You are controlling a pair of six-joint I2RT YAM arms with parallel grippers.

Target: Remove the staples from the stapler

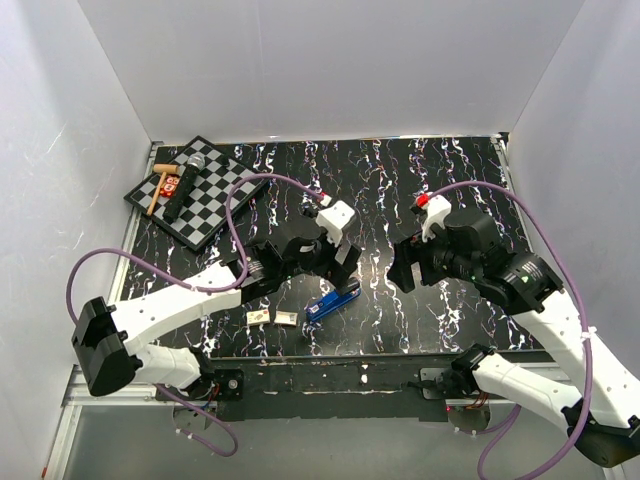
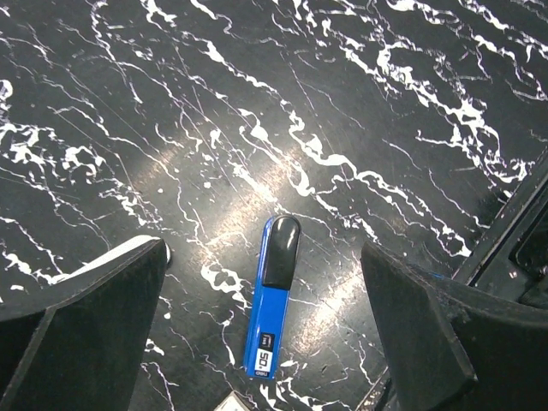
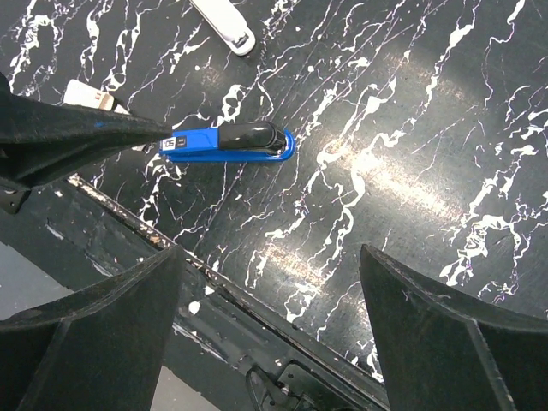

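Observation:
The stapler's bright blue arm (image 1: 333, 301) with a dark cap lies flat on the black marbled table near the front edge. It also shows in the left wrist view (image 2: 272, 300) and the right wrist view (image 3: 228, 143). A white elongated piece (image 3: 224, 22) lies apart from it, and it shows at the top edge of the right wrist view. My left gripper (image 1: 341, 268) hangs well above the blue arm, open and empty, with its jaws wide on either side (image 2: 264, 257). My right gripper (image 1: 405, 268) is open and empty to the right of the stapler (image 3: 270, 257).
Two small tan-white blocks (image 1: 259, 316) (image 1: 286, 318) lie left of the stapler by the front edge. A chessboard (image 1: 205, 205) with a small hammer (image 1: 160, 180) and other items sits at the back left. The table's front rail (image 3: 257, 342) is in front of my right gripper.

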